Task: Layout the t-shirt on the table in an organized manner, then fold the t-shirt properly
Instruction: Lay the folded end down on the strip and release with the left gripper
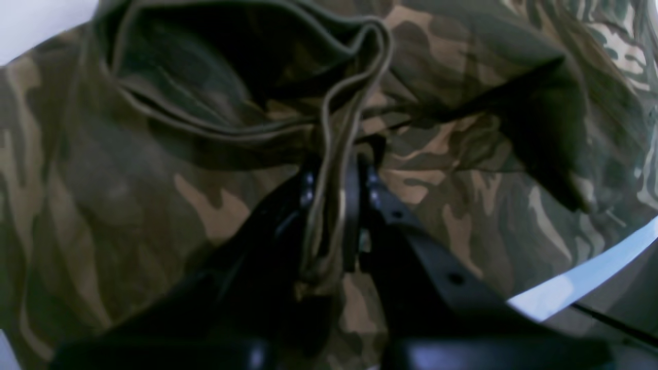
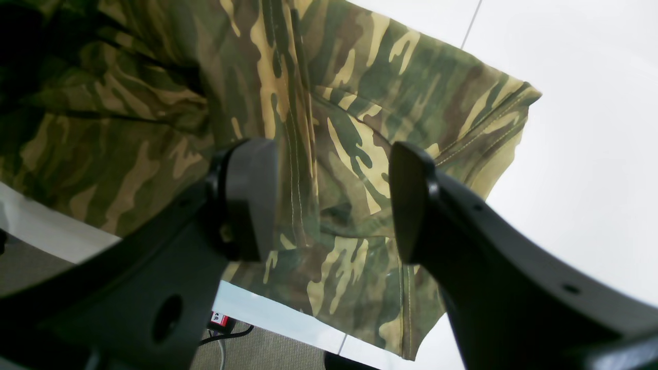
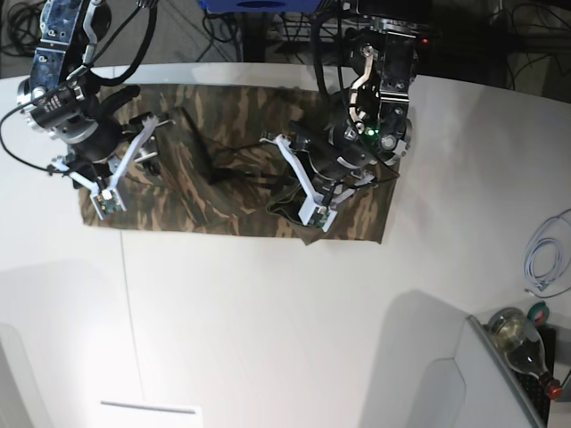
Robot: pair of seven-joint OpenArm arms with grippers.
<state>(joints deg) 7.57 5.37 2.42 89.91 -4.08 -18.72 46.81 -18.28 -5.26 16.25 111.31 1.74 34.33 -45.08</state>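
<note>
T-shirt [image 3: 227, 160] lying spread across far side of table [image 3: 268, 339]. Left gripper [image 1: 334, 180] pinching bunched hem fold, visible only in left wrist view. Right gripper [image 2: 331, 198] hovering over sleeve, jaws spread wide.

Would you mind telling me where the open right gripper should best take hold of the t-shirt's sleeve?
Probably the sleeve's stitched hem on the t-shirt, coming from above with the right gripper: that double-stitched edge lies flat on the table, free and uncovered, giving a firm fold to pinch.
</note>
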